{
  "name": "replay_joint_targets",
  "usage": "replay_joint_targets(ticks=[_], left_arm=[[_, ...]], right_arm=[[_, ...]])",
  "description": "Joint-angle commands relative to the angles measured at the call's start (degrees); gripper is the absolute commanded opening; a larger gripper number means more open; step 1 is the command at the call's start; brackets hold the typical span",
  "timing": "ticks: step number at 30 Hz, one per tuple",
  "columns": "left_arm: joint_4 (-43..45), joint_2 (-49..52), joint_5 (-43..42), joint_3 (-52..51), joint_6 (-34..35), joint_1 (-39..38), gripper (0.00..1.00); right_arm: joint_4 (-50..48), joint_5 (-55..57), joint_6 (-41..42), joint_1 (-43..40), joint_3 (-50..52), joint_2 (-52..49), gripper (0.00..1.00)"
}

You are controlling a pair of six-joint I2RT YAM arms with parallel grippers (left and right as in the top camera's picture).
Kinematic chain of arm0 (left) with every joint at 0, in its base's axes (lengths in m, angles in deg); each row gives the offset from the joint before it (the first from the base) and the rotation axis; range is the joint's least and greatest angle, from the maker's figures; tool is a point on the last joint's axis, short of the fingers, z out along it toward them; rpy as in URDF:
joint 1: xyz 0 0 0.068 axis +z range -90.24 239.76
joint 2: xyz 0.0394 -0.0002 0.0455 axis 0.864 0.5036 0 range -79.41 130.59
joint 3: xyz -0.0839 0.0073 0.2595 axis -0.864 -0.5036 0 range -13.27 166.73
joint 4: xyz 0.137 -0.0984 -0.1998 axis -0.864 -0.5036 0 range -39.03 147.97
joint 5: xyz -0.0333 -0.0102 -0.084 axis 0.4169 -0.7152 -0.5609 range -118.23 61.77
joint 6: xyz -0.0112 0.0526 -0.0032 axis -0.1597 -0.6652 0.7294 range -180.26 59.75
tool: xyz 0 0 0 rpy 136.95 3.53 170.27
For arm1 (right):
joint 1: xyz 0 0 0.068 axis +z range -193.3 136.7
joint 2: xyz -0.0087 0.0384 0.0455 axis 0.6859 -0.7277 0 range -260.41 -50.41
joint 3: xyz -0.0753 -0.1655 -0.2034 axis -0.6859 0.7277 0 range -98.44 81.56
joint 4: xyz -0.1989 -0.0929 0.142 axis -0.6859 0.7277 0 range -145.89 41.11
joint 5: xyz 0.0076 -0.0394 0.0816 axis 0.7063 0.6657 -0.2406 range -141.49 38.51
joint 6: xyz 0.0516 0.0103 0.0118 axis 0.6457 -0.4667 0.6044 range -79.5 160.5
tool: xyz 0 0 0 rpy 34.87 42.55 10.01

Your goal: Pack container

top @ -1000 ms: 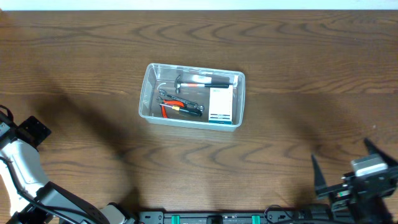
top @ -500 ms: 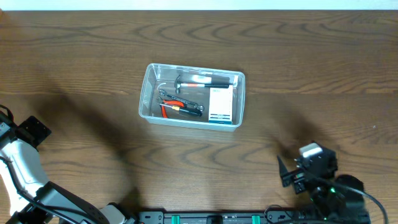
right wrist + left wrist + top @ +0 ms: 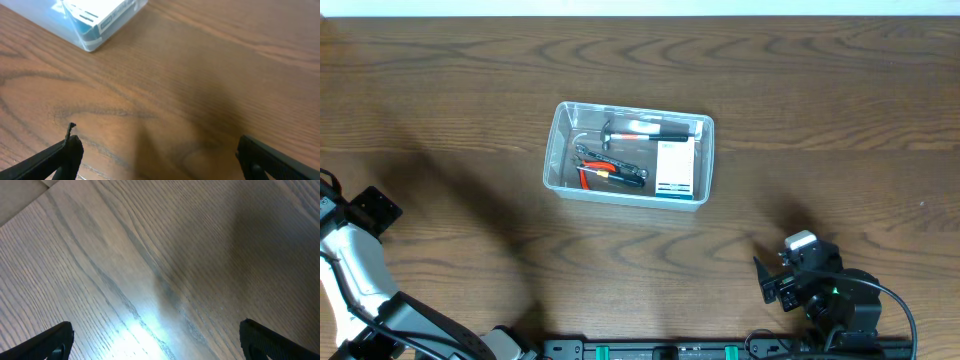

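Container (image 3: pixel 552 160) holds tools (image 3: pixel 610 172), apparently packed; right gripper (image 3: pixel 159 150) has swung inward, empty, fingers apart; left gripper (image 3: pixel 155 335) likewise apart.

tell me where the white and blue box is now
Overhead view: the white-and-blue box lies inside the clear container, at its right end, beside the orange-handled pliers, with the hammer on its far side.

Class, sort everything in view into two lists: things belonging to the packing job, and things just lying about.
Job: container, hammer, orange-handled pliers, white-and-blue box.
Just there: wooden table, black rail at its near edge.
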Motion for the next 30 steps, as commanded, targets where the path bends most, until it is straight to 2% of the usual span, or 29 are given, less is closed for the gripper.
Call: replay_joint_targets(ticks=[1,24,30], left_arm=[[-0.13,0.37,0.70,1.25,0.09,0.26,0.98],[-0.13,0.22,0.70,1.14,0.09,0.26,0.98],[-1.31,-9.11,0.70,-0.24,0.09,-0.22,0.98]], right_arm=[[-0.26,-0.66,0.76,-0.44,0.76,0.68,0.99],[-0.35,-0.66,0.79,-0.44,0.79,0.63,0.99],[-0.35,-0.68,0.76,-0.44,0.79,0.63,0.99]])
